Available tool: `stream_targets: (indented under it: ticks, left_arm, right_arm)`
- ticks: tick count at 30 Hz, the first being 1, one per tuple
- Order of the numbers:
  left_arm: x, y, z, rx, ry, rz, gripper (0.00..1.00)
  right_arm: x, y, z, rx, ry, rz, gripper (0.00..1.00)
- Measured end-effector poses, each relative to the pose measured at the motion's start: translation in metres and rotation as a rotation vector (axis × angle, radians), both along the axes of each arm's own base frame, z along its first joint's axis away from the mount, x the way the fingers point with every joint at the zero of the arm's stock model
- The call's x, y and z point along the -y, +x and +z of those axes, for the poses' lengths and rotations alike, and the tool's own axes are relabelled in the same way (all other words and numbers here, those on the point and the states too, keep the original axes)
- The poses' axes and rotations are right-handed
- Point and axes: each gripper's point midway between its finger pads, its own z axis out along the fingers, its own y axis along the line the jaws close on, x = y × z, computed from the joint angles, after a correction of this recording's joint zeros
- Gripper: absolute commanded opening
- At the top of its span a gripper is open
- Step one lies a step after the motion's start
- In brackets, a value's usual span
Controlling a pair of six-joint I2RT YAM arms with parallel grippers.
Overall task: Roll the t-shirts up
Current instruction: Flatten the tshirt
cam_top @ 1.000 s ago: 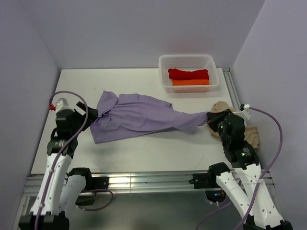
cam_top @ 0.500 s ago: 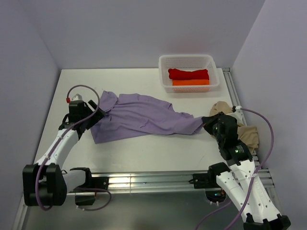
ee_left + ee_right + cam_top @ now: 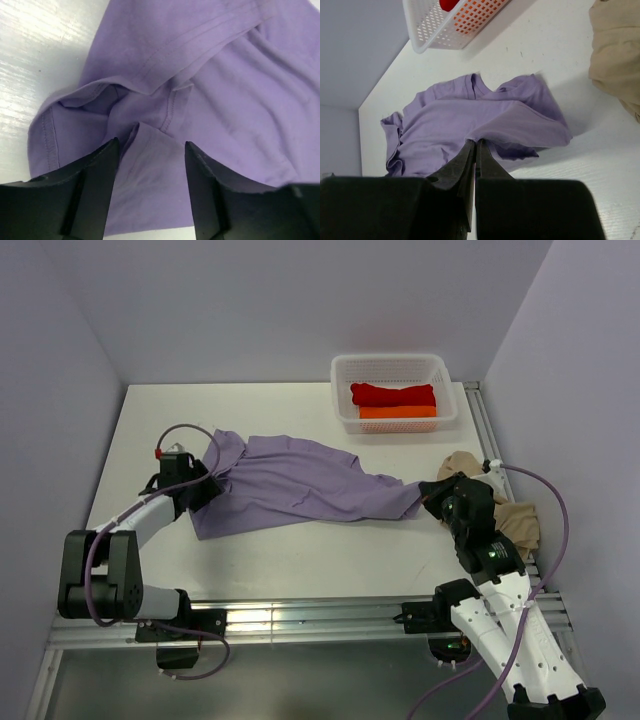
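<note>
The lavender t-shirt [image 3: 290, 485] lies stretched across the middle of the table, rumpled at its left end. My left gripper [image 3: 205, 490] sits low over that left end. In the left wrist view its jaws [image 3: 151, 145] stand apart with a fold of the lavender t-shirt [image 3: 225, 75] between the fingertips. My right gripper [image 3: 428, 498] is shut on the shirt's right tip, which lifts off the table [image 3: 475, 142]. A beige t-shirt [image 3: 520, 525] is heaped at the right edge, partly behind the right arm. The red t-shirt [image 3: 392, 394] and the orange t-shirt [image 3: 397, 412] lie rolled in the basket.
The white mesh basket [image 3: 390, 359] stands at the back right of the table, near the right wall. Pale walls close in the left, back and right sides. A metal rail [image 3: 300, 618] runs along the near edge by the arm bases.
My left arm swung in from the left and dropped onto the shirt's left end, its jaws narrowing. The right gripper shifted slightly left, keeping the shirt's tip.
</note>
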Motion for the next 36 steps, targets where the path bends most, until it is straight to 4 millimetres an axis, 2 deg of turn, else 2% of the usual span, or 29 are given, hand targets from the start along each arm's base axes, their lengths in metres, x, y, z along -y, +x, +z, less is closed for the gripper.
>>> stream_targets:
  ticks: [1,2,3,4,10,12,15,17,19,21,22,23,24,25,26,28,30,33,36]
  left_arm:
    - [0.0,0.0,-0.004,-0.008,0.002,-0.003,0.46]
    - [0.0,0.0,-0.007,-0.012,0.004,-0.006,0.24]
    - [0.0,0.0,-0.01,-0.015,0.009,-0.014,0.1]
    - [0.001,0.0,-0.011,-0.017,0.002,-0.005,0.0]
    - [0.002,0.004,-0.008,0.004,0.004,-0.014,0.0]
    - [0.003,0.006,0.003,0.029,-0.004,-0.02,0.0]
    - [0.008,0.014,0.045,0.151,-0.024,-0.036,0.0]
    - [0.013,0.014,0.1,0.314,-0.04,-0.051,0.0]
    - [0.019,0.001,0.153,0.484,-0.058,-0.067,0.0]
    - [0.029,-0.03,0.198,0.659,-0.096,-0.095,0.0]
    - [0.033,-0.046,0.208,0.709,-0.113,-0.109,0.14]
    - [0.036,-0.063,0.215,0.757,-0.133,-0.127,0.23]
    - [0.038,-0.079,0.215,0.787,-0.165,-0.13,0.38]
    - [0.041,-0.087,0.209,0.788,-0.187,-0.136,0.64]
    - [0.047,-0.095,0.196,0.762,-0.221,-0.142,0.97]
    - [0.063,-0.107,0.168,0.66,-0.28,-0.18,0.99]
    - [0.068,-0.114,0.145,0.559,-0.291,-0.181,0.99]
    - [0.065,-0.113,0.13,0.49,-0.266,-0.147,0.99]
    - [0.057,-0.103,0.12,0.409,-0.201,-0.099,0.99]
  right_arm:
    - [0.0,0.0,0.0,0.002,0.0,0.0,0.0]
    - [0.0,0.0,0.0,0.002,0.0,0.0,0.0]
    - [0.0,0.0,0.0,0.002,0.0,0.0,0.0]
    - [0.0,0.0,0.0,0.002,0.0,0.0,0.0]
    - [0.0,0.001,0.0,0.003,0.0,-0.001,0.0]
    - [0.0,0.004,0.0,0.0,-0.001,-0.002,0.0]
    - [-0.001,0.011,-0.003,-0.03,-0.011,-0.006,0.0]
    - [-0.003,0.018,0.004,-0.035,-0.012,-0.008,0.0]
    - [-0.003,0.025,0.012,-0.029,-0.012,-0.013,0.0]
    - [0.0,0.025,0.017,-0.009,-0.01,-0.024,0.0]
    - [0.001,0.024,0.018,-0.005,-0.009,-0.028,0.0]
    - [0.004,0.023,0.023,0.017,-0.006,-0.042,0.0]
    - [0.008,0.022,0.025,0.029,-0.005,-0.053,0.0]
    - [0.009,0.021,0.025,0.031,-0.004,-0.059,0.0]
    - [0.011,0.02,0.023,0.031,-0.004,-0.067,0.0]
    - [0.014,0.019,0.022,0.034,0.003,-0.076,0.0]
    - [0.014,0.018,0.018,0.026,0.005,-0.08,0.0]
    - [0.014,0.017,0.012,0.015,0.01,-0.084,0.0]
    - [0.014,0.016,0.009,0.008,0.011,-0.085,0.0]
